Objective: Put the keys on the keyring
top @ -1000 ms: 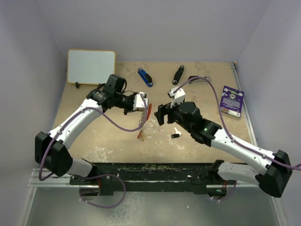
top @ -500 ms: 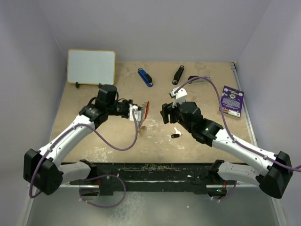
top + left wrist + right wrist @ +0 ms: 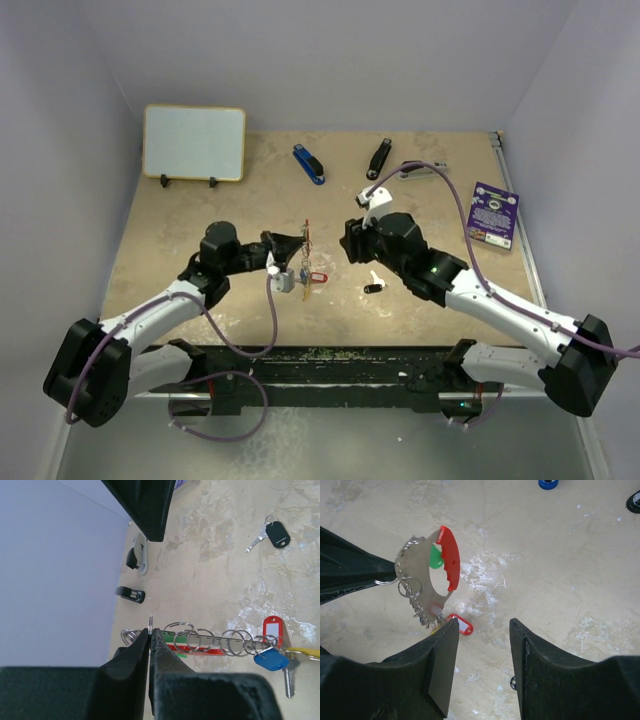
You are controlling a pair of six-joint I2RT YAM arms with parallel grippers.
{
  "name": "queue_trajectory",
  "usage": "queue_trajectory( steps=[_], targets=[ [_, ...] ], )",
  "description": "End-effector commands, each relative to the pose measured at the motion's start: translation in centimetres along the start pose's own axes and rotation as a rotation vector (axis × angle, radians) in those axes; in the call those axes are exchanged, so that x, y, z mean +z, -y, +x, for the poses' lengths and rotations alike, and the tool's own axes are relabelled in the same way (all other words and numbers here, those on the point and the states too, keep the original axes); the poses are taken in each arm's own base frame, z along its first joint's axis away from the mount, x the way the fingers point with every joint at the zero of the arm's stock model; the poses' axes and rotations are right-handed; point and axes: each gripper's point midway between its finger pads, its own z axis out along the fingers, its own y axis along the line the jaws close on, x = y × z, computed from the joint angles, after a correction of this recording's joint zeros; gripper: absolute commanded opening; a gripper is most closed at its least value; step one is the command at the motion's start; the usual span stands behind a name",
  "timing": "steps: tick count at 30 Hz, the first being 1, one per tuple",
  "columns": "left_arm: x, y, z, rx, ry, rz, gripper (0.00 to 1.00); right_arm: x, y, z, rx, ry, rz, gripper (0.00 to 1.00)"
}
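The left pincer [image 3: 150, 635], clamped on the keyring [image 3: 200, 641], holds it above the worktop [image 3: 200, 220]; the right pincer [image 3: 484, 630] gapes empty, black key [image 3: 277, 534] unfetched.

Scuffed beige table [image 3: 180, 230], whiteboard [image 3: 193, 142] back left, blue stapler [image 3: 308, 164], black stapler [image 3: 378, 157], purple card [image 3: 493, 214], black-headed key [image 3: 372, 289]

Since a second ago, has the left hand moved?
Yes. The left hand has turned nearly on the spot, carrying the keyring with it.
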Motion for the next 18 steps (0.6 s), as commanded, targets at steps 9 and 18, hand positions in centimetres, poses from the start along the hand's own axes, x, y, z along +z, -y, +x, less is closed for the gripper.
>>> queue_trajectory(
  steps=[9, 18],
  targets=[
    [-1.4, -2.5, -3.6, 0.253, 0.171, -0.265, 0.03, 0.0, -1.4, -0.8, 0.065, 0.016, -0.117, 0.42],
    [-1.7, -1.1, -3.3, 0.359, 0.198, -0.300, 0.03, -0.3, -2.6, -1.2, 0.099, 0.023, -0.243, 0.35]
  ],
)
